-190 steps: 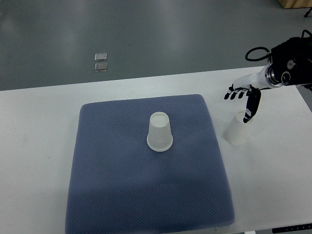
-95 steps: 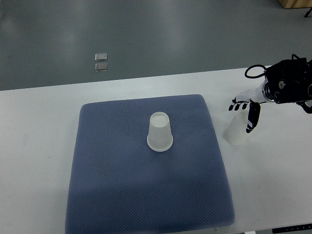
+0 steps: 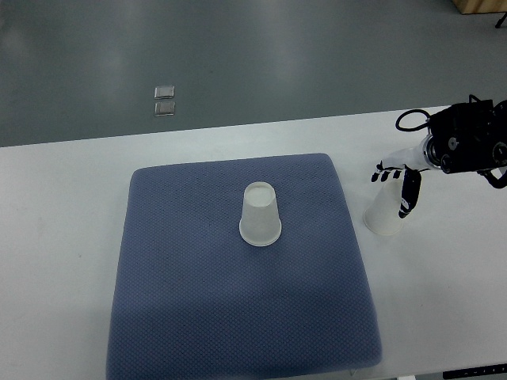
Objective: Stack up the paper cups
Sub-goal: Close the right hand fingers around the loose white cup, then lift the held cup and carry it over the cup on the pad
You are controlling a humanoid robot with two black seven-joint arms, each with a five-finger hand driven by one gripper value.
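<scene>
The right hand (image 3: 398, 180) reaches in from the picture's right edge, over the white table (image 3: 63, 206) just off the right side of the blue mat (image 3: 198, 301). Its dark-tipped fingers (image 3: 384, 172) fan across the top of an upside-down paper cup (image 3: 383, 214), while the thumb hangs down along the cup's right flank. The hand appears to be around the cup's upper end, but whether it actually presses on it cannot be told from this steep angle. That cup stands on the bare table, beside the mat's edge. A second paper cup (image 3: 260, 214), also inverted, stands near the mat's middle, well apart from the hand.
</scene>
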